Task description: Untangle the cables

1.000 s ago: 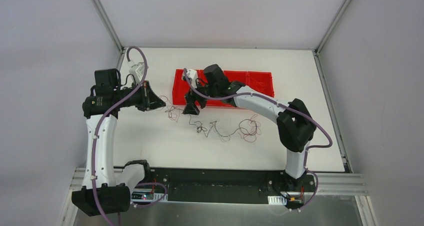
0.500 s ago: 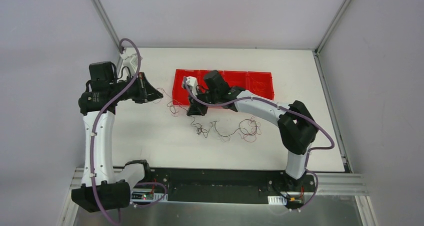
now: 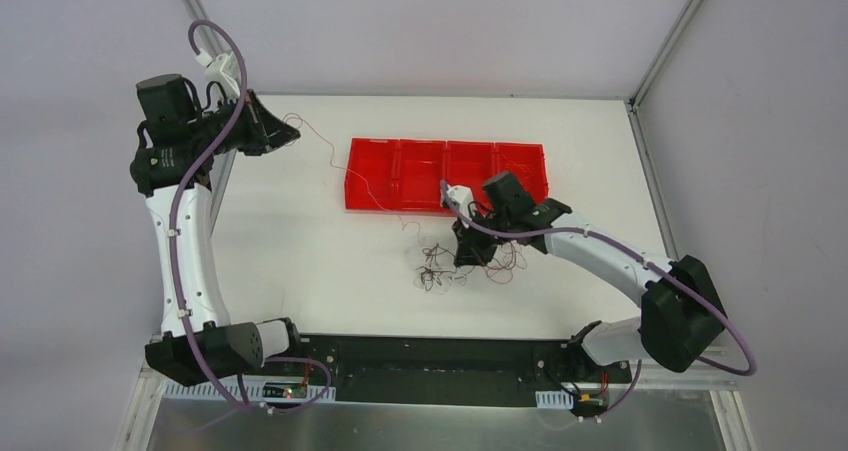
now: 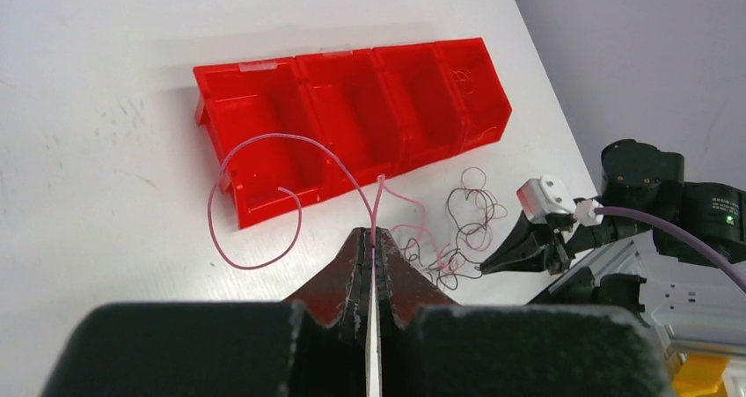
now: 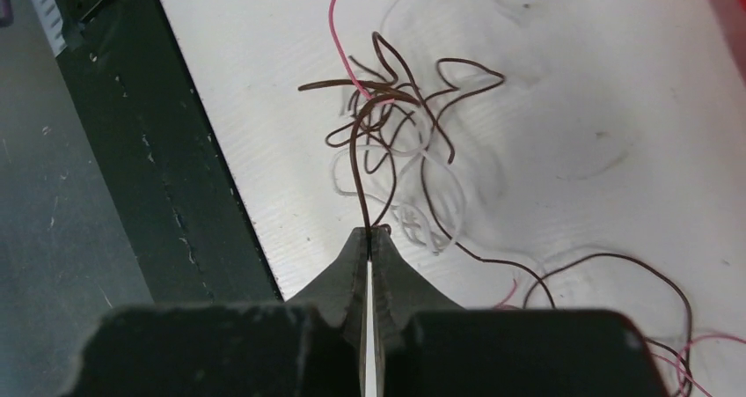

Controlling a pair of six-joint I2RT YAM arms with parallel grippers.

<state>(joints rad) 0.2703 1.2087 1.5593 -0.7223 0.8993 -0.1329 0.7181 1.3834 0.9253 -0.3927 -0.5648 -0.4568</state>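
Left gripper (image 4: 371, 238) is pinched tight on the red wire (image 4: 281, 136), lifted far-left. Right gripper (image 5: 369, 235) nips a dark wire (image 5: 354, 159) at the tangle (image 3: 437, 271), just in front of the red bins (image 3: 470, 142). The wires look featherlight, floppy and snag-prone, so I'd grip close to the knots.

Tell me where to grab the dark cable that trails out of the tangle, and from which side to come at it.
Grip the crest of its wide dark loop, which lies flat and alone on the table, off to one side of the knot. Come straight down from above, closing across the strand: probably nothing else would get caught there.
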